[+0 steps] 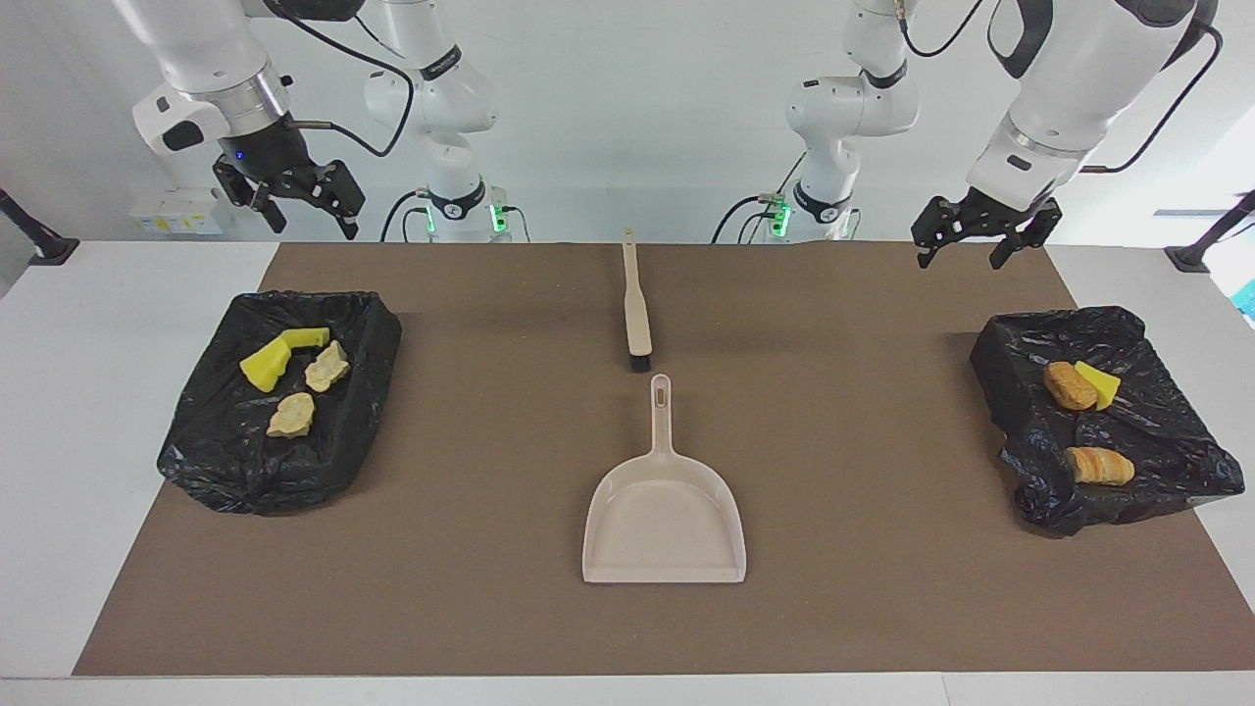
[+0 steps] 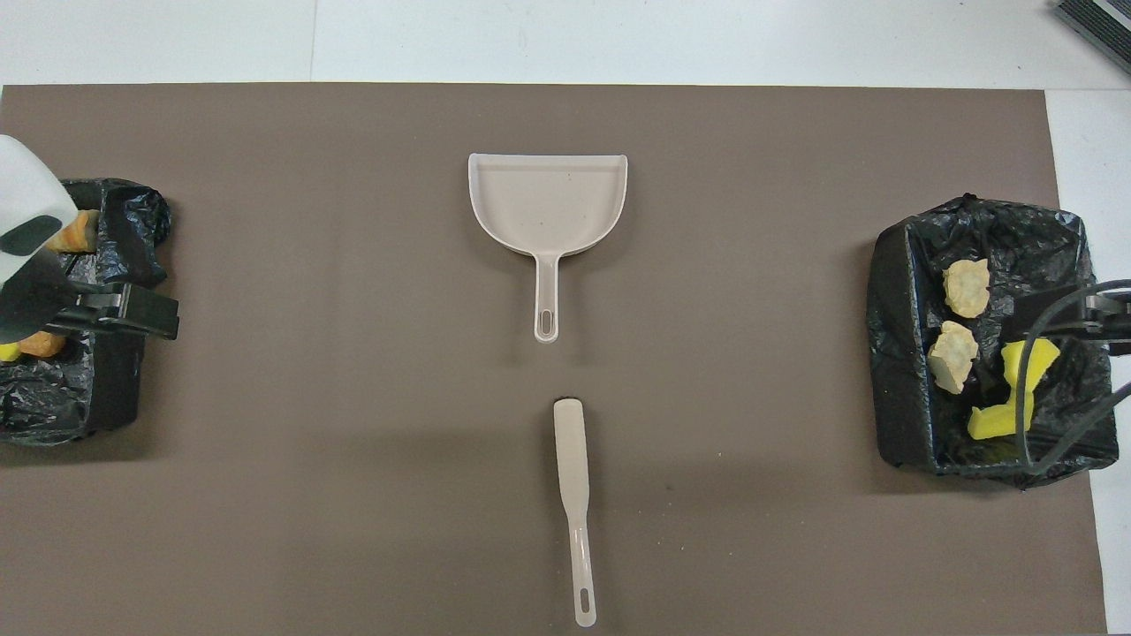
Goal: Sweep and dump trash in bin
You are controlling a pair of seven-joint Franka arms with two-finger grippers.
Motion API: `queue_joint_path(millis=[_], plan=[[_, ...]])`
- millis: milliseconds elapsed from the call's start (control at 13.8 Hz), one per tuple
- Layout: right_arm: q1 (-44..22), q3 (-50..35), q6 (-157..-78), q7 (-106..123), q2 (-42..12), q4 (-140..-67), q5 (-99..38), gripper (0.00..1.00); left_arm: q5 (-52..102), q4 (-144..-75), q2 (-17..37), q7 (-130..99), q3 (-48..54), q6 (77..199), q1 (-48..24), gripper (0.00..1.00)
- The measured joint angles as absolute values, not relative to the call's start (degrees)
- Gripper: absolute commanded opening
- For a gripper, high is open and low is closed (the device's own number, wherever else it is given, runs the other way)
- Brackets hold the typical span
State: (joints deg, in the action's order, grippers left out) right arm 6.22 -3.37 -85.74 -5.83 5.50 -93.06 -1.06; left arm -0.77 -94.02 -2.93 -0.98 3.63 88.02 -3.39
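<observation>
A: In the facing view, what is lying on the brown mat (image 1: 471, 510)?

B: A beige dustpan (image 1: 665, 510) is lying at mid-mat, nearer the mat's edge farthest from the robots, its handle pointing toward them. A beige brush (image 1: 635, 299) is lying just beside that handle's tip, nearer to the robots. A bin lined with black plastic is sitting at each end of the mat.

A: And where is the trash sitting?

B: The bin at the right arm's end (image 1: 279, 397) is holding two yellow sponge bits (image 1: 279, 353) and two pale crumbly lumps (image 1: 309, 390). The bin at the left arm's end (image 1: 1103, 417) is holding two orange-brown bread-like pieces (image 1: 1083, 427) and a yellow sponge wedge (image 1: 1098, 382).

A: How are the claws standing?

B: The right gripper (image 1: 294, 201) is hanging in the air, released and carrying nothing, above the bin at its own end. The left gripper (image 1: 976, 235) is hanging over the bin at its own end, likewise released and bare.

A: What is the overhead view adding?

B: The dustpan (image 2: 548, 203) and brush (image 2: 574, 503) are lying in line at mid-mat, apart. The left gripper (image 2: 132, 309) is covering part of its bin (image 2: 106, 389); both bread pieces are peeking out beside the wrist. The right arm's bin (image 2: 901, 353) is showing both lumps (image 2: 959, 322) and the sponge bits (image 2: 1016, 393), with the right gripper (image 2: 1074, 318) entering at the picture's edge above them.
</observation>
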Motion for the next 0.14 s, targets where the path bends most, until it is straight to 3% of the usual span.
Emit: queue_joint_path(millis=[145], plan=[[6.22, -3.37, -85.74, -5.83, 5.50, -93.06, -1.06, 1.00, -0.77, -94.02, -2.93, -0.89, 3.65, 88.05, -3.39, 1.00]])
